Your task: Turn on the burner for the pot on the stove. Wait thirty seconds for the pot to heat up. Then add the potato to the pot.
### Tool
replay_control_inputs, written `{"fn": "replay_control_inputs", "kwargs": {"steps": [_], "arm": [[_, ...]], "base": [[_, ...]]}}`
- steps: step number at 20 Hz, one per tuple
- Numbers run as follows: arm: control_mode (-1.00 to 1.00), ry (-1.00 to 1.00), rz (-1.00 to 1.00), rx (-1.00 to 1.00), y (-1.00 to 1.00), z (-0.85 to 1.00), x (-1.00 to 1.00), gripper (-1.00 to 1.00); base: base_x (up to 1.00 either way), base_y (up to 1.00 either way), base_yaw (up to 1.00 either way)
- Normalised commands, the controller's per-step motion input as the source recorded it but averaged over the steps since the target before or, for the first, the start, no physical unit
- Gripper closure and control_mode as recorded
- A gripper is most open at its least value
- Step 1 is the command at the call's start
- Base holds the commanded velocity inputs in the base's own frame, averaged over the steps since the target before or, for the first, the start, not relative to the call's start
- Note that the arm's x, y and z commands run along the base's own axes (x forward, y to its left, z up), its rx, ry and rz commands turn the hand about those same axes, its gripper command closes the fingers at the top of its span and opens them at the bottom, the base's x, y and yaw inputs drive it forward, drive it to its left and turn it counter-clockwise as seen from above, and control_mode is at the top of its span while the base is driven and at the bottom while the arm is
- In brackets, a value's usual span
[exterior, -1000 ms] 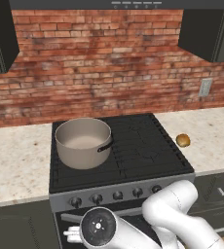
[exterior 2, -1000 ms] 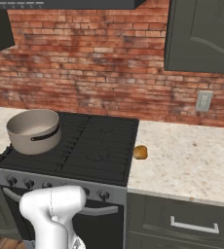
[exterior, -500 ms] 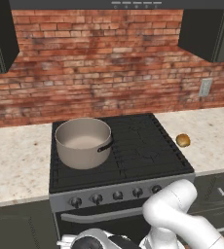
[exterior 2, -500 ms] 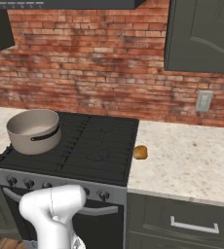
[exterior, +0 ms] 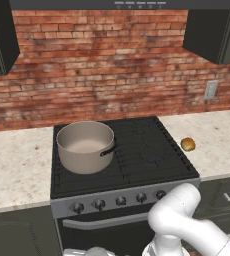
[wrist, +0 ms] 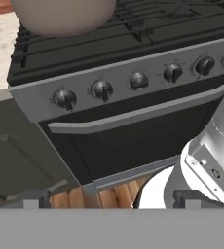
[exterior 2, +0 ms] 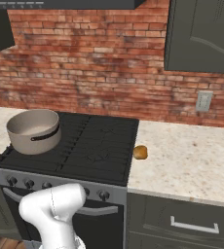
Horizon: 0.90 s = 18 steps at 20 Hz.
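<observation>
Since the pot (exterior: 85, 146) sits far-left on the stove (exterior: 137, 150), burner-lighting is pending: reach the knobs (wrist: 102, 89); gripper (wrist: 109, 198) seemingly apart.

Red brick wall (exterior: 107, 65), dark cabinets (exterior 2: 201, 34), speckled counter (exterior 2: 187, 160).

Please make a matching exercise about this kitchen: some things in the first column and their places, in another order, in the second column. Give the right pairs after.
Things:
1. pot
2. potato
3. knobs
4. wall outlet

Places:
A. on the silver front strip of the stove
B. on the brick wall
C. on the left grates
D. on the speckled counter, right of the stove

Pairs: 1-C, 2-D, 3-A, 4-B
</observation>
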Motion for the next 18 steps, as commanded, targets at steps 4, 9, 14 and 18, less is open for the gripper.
{"fn": "replay_control_inputs", "kwargs": {"steps": [4,9,14,18], "arm": [[-1.00,-0.16,0.01,0.00,0.00,-0.06,0.00,-1.00],[-1.00,-0.25,0.00,0.00,0.00,0.00,0.00,-1.00],[-1.00,-0.11,0.04,0.00,0.00,0.00,0.00,-1.00],[-1.00,-0.10,0.07,0.00,0.00,-0.02,0.00,-1.00]], "base": [[0.00,0.00,0.00],[0.00,0.00,0.00],[0.00,0.00,0.00],[0.00,0.00,0.00]]}}
